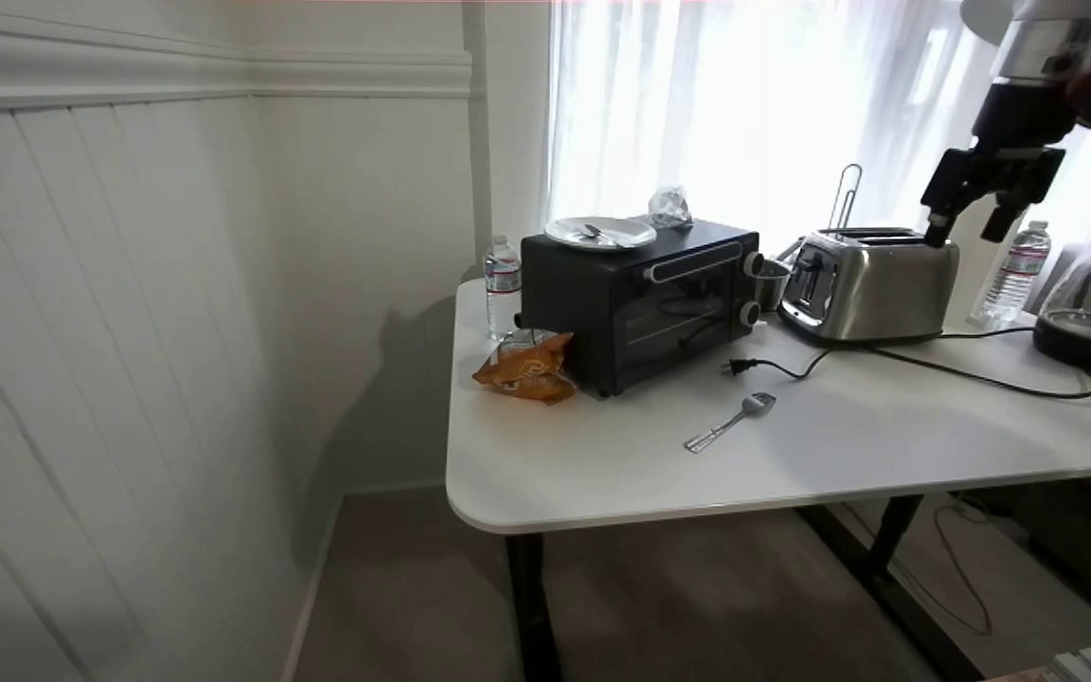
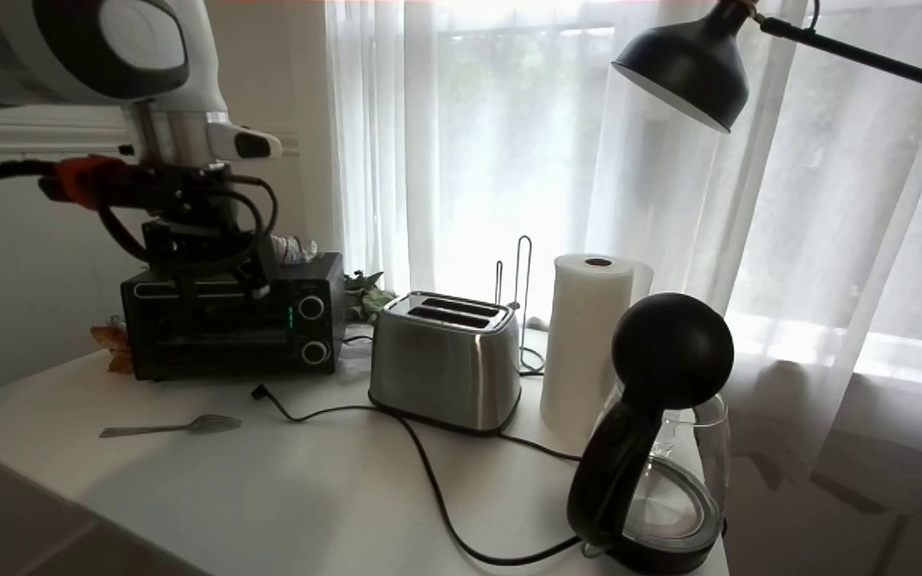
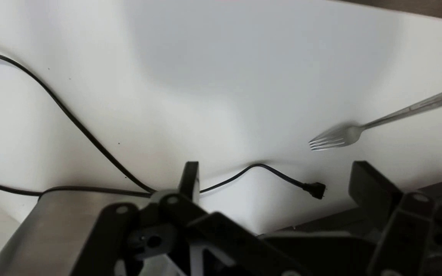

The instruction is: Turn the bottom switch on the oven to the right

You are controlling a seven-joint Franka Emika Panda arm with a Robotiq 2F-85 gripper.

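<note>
The oven is a black countertop box with a glass door, seen in both exterior views (image 1: 564, 313) (image 2: 229, 352). Its bottom switch is a round silver-rimmed knob (image 1: 749, 314), low on the right of the front, and it also shows in an exterior view (image 2: 314, 353). A like top knob (image 1: 753, 264) sits above it. Which way the knobs point is too small to tell. My gripper (image 1: 968, 230) is open and empty in the air, apart from the oven. In the wrist view its fingers (image 3: 276, 166) stand wide apart; the oven's dark edge (image 3: 439, 191) shows lower right, knobs hidden.
A steel toaster (image 1: 896, 289) stands beside the oven's knob side. Its cord and plug (image 3: 315, 189) and a fork (image 3: 347, 134) lie on the white table before the oven. A glass kettle (image 2: 669, 504), paper roll (image 2: 589, 344) and lamp (image 2: 689, 68) stand farther along.
</note>
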